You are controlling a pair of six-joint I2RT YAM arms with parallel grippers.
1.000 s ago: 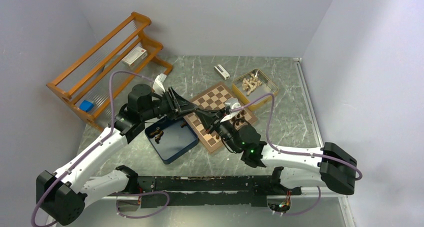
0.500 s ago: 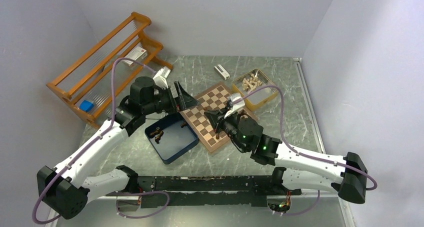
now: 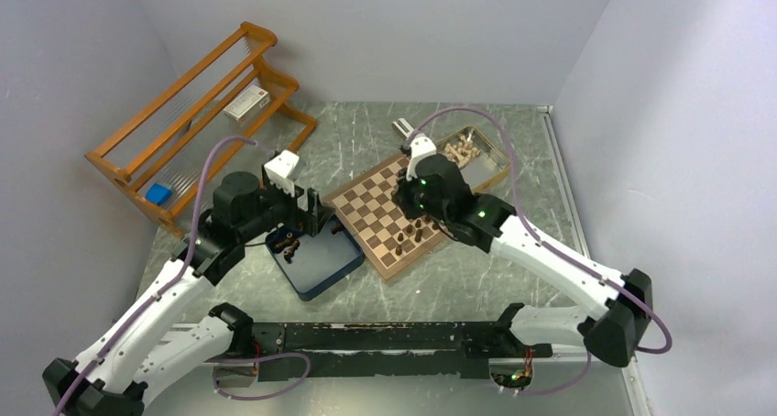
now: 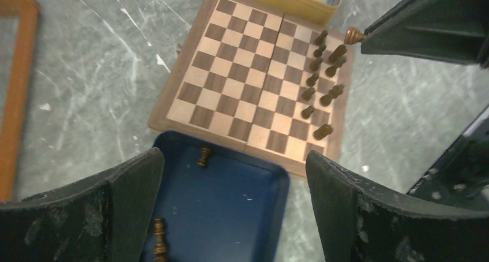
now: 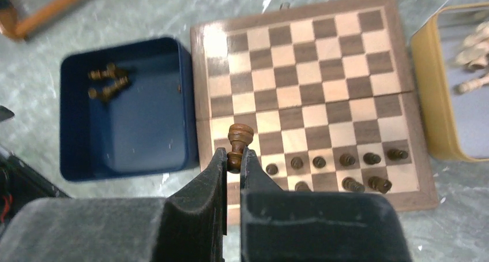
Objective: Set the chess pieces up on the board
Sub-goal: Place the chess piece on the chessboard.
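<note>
Right end effector [image 5: 232, 158]: the fingers are pinched together on one dark brown piece [image 5: 238, 142]. They grip its upper part, and the wide base sticks out beyond the fingertips. The piece is tilted well over. From the wrist view it hangs over the near-left part of the board [image 5: 311, 71], close to the edge facing the blue box [image 5: 69, 118]. Its base does not touch the wood.

Left end effector [image 4: 233, 158]: the fingers are spread wide with nothing between them. It hangs over the blue box, at the side next to the board.

The board lies flat on the bench [image 3: 366, 132], turned at an angle to the bench edges. It sits between the blue box and a yellow tin [image 5: 429, 100]. The blue box is just beside the board's edge.

The chess pieces [image 4: 316, 71] already placed stand upright in two lines along one edge of the board. The inner line is small, evenly spaced pieces. The outer line has fewer, larger pieces with gaps between them. The other squares are bare.

Loose dark pieces [image 5: 105, 81] lie on their sides in a far corner of the blue box.

Pale pieces [image 5: 476, 54] lie in the yellow tin.
</note>
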